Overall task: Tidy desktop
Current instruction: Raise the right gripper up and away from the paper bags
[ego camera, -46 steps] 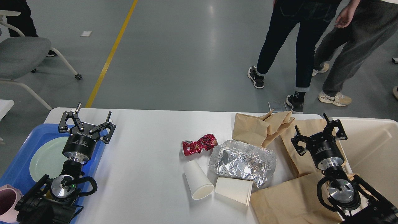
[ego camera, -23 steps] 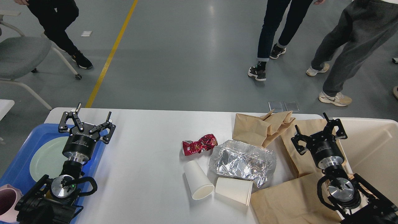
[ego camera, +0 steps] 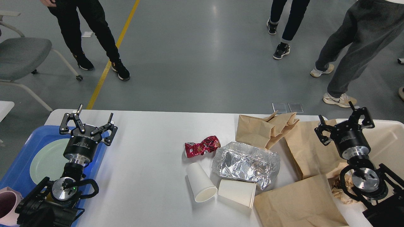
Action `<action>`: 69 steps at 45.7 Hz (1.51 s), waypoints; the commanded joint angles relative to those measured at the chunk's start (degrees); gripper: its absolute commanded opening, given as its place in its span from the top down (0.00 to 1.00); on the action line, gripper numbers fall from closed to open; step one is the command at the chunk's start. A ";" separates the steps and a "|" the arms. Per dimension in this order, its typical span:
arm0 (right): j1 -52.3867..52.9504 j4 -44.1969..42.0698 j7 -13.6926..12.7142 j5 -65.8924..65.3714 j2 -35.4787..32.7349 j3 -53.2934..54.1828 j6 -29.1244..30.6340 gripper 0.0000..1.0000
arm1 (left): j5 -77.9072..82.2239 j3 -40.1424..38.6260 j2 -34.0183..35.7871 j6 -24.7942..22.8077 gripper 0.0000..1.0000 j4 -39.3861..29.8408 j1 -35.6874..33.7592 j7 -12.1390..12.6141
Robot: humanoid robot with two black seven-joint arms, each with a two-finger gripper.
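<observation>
blue tray (ego camera: 19,164): under and left of the left gripper, on the left end of the table; a pale green plate (ego camera: 44,162) lies in it, and a pink cup (ego camera: 8,205) shows at the tray's near corner.
left gripper (ego camera: 89,121): fingers spread wide, holding nothing, poised over the tray's right rim.
desktop (ego camera: 148,164): large white top with rounded corners, smooth and matte; it fills the lower half of the view between the 2 grippers, bare just right of the left gripper, littered toward the right one.
crushed red can (ego camera: 202,146): on its side, well left of the right gripper.
2 white paper cups: both on their sides near the can, one (ego camera: 200,182) with its mouth toward the camera, the other (ego camera: 237,192) just right of it.
foil sheet (ego camera: 246,164): crumpled, touching the second cup's top edge.
brown paper bags: 1 crumpled (ego camera: 265,129) left of the right gripper, a flat one (ego camera: 307,148) beneath it, 1 flat (ego camera: 296,205) below it.
right gripper (ego camera: 344,121): fingers parted, empty, above the rim of the cream bin (ego camera: 388,138).
</observation>
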 commanded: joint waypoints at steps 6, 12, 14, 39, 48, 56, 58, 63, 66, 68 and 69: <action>-0.14 -0.17 -0.02 0.00 0.60 -0.28 0.20 0.00 | 0.03 0.03 0.01 0.01 0.04 0.00 0.06 -0.09; -0.58 0.09 0.07 0.00 0.60 -0.46 0.38 0.00 | 0.03 0.03 0.01 0.01 0.04 0.00 -0.03 0.00; -0.67 0.01 0.07 0.00 0.60 -0.63 0.38 0.00 | 0.03 0.03 0.01 0.01 0.04 0.00 0.06 -0.09; -0.05 -0.34 0.33 0.00 0.61 -2.57 8.81 0.00 | 0.03 0.03 0.01 0.01 0.04 0.00 -0.03 0.00; 0.21 0.80 0.42 0.00 0.95 -1.87 13.12 0.00 | 0.03 0.03 0.01 -0.08 0.04 0.00 -0.03 0.00; 1.53 -0.08 -0.02 -0.09 0.69 -3.36 11.27 0.00 | 0.03 0.03 0.01 0.01 0.04 0.00 0.06 -0.09; 1.79 -0.08 -0.02 -0.09 0.69 -4.23 10.84 0.00 | -0.06 0.03 0.01 -0.08 0.04 0.00 -0.03 -0.09; 3.29 -0.26 -0.11 -0.71 0.34 -5.99 6.54 0.00 | -0.06 0.03 0.01 0.01 0.04 0.00 0.06 -0.09; 3.73 0.44 -0.02 -0.62 -1.15 -7.49 4.25 0.00 | 0.03 0.03 0.01 0.01 0.04 0.00 0.06 0.00; 3.73 0.80 -0.02 -0.62 -2.29 -8.02 4.07 0.00 | 0.03 0.03 0.01 0.01 0.04 0.00 0.06 -0.09; 3.82 1.06 0.07 -0.62 -2.64 -8.19 3.81 0.00 | 0.03 0.03 0.01 0.01 0.04 0.00 -0.03 -0.09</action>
